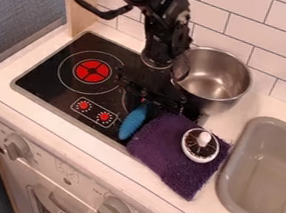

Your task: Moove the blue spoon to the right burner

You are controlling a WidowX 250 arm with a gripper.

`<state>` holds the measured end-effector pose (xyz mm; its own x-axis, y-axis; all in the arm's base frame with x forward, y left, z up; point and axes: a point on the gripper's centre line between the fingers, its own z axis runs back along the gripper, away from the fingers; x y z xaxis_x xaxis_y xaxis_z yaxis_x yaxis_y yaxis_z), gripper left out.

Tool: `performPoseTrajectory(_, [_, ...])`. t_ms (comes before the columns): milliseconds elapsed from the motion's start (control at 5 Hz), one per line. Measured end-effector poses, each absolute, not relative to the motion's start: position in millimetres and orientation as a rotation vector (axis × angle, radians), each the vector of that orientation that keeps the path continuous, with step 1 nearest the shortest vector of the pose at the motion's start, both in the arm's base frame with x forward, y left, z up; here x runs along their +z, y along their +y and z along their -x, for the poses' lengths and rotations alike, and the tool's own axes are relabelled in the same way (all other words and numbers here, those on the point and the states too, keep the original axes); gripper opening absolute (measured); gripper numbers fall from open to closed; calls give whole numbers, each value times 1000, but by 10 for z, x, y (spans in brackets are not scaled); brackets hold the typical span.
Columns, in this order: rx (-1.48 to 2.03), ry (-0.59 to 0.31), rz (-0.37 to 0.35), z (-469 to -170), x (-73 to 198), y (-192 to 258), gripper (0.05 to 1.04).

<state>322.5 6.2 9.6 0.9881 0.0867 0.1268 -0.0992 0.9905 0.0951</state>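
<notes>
The blue spoon (pixel 132 123) lies on the near right part of the black cooktop (pixel 49 72), just beside the purple towel, its far end running up under my gripper (pixel 152 99). I cannot tell whether the tool has hold of it or is spread around it. I judge that I am at the grasp or at the start of the carry: next I need a sure hold, then a small lift and a short shift onto the right burner (pixel 125 101), whose ring shows partly beneath me. The towel's nap could snag the spoon if I drag instead of lifting. Nearest on the surface side is the white oven front (pixel 69 168), then the pale countertop (pixel 68 132). Two red stove knobs (pixel 94 111) sit on the glass near its front edge, with the red-centred left burner (pixel 92 70) behind them. On the purple towel (pixel 163 167) rests a round white-rimmed thing with a pale knob (pixel 201 145); the grey sink (pixel 231 159) is set in to its right. Farther back, the steel pot (pixel 213 104) stands close behind my gripper, before the white tile wall (pixel 247 13).
</notes>
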Motion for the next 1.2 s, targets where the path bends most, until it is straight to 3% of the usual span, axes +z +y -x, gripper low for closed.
performPoseTrajectory(200, [75, -119, -100, -3275, 69, 28, 479])
performPoseTrajectory(600, [59, -91, -113, -3255, 88, 40, 969])
performPoseTrajectory(1000, [25, -70, -138, -3151, 163, 84, 991])
performPoseTrajectory(1200, [44, -114, -133, -3124, 332, 105, 994])
